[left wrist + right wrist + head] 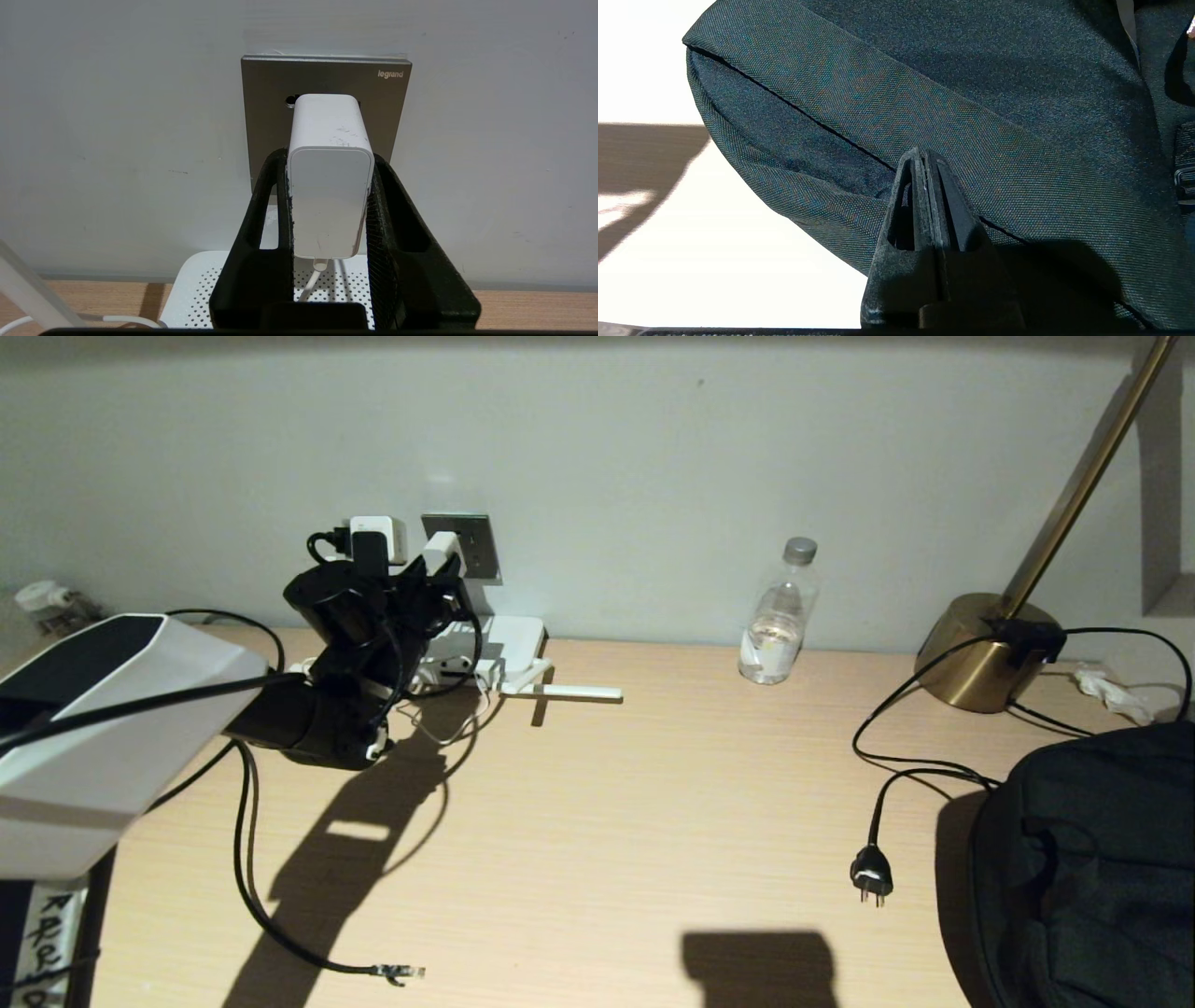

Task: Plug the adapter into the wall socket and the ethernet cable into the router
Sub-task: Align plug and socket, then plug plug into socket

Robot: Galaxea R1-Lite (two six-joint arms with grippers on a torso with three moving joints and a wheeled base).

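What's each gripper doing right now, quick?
Left gripper: closed on the adapter, held at the wall socket.
Right gripper: shut, empty, beside a dark bag.

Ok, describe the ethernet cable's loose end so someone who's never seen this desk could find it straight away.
Start at the wooden desk and look to its near left part, in front of the router by the wall. A thin black ethernet cable runs toward you and ends in a small clear clip plug. The other loose cord, on the right, ends in a black two-pin plug.
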